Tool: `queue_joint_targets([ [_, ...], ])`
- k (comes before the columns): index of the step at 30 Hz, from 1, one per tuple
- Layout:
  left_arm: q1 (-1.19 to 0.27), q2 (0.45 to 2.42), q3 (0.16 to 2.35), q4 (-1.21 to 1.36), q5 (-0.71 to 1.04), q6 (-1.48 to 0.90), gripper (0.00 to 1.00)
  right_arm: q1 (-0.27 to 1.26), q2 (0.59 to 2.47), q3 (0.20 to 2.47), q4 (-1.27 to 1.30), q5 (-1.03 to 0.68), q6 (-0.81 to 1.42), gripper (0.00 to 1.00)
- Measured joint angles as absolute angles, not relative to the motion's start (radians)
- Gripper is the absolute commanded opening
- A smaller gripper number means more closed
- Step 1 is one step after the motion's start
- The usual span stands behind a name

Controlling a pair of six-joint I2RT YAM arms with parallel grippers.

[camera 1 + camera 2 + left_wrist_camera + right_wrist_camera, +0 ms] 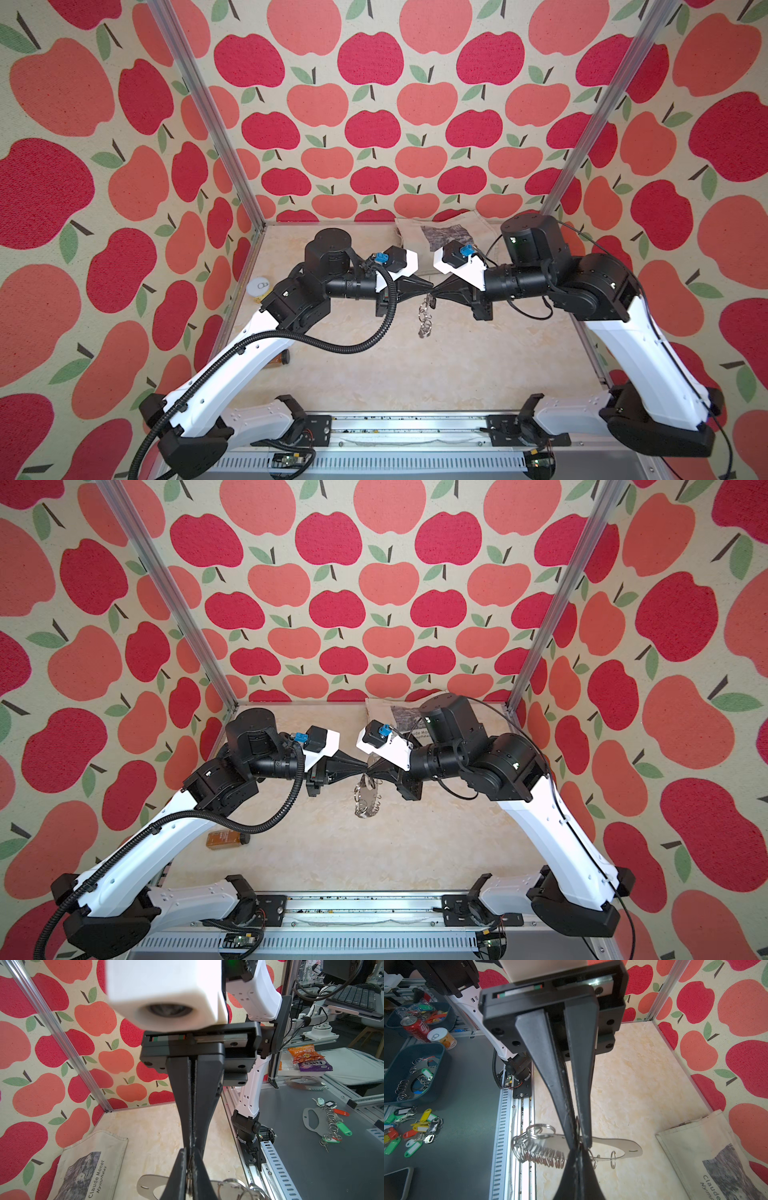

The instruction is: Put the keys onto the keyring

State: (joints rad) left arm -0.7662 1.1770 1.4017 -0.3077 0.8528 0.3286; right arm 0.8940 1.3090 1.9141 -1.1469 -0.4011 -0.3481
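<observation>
The left gripper (428, 286) and right gripper (439, 291) are clamped tip to tip on the hanging keyring (612, 1144), with seemingly no key threaded yet, so that remains.

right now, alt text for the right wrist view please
The right gripper, black tapered fingers shut, and the left gripper opposite it pinch one spot on a flat grey crescent metal keyring plate held above a beige marbled table. Silver split rings bunch at one end; a cream printed tote bag lies nearby.
</observation>
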Motion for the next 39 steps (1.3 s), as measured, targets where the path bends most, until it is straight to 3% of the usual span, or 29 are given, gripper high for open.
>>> queue_joint_targets([
  [3,-0.769,1.179,1.407,-0.319,0.853,0.331,0.00,0.894,1.309,1.914,-1.149,-0.401,-0.348,0.00],
  [14,-0.778,1.179,1.415,-0.334,0.842,0.339,0.00,0.895,1.307,1.915,-1.154,-0.402,-0.352,0.00],
  [17,-0.778,1.177,1.412,-0.325,0.837,0.339,0.00,0.895,1.305,1.915,-1.153,-0.400,-0.352,0.17],
  [21,-0.762,1.152,1.368,-0.256,0.826,0.319,0.00,0.895,1.290,1.914,-1.136,-0.393,-0.361,0.31],
  [27,-0.714,1.118,1.319,-0.126,0.850,0.248,0.00,0.889,1.217,1.874,-1.096,-0.379,-0.362,0.37],
  [39,-0.692,1.113,1.308,0.035,1.015,0.117,0.00,0.850,1.179,1.816,-0.928,-0.432,-0.354,0.39],
])
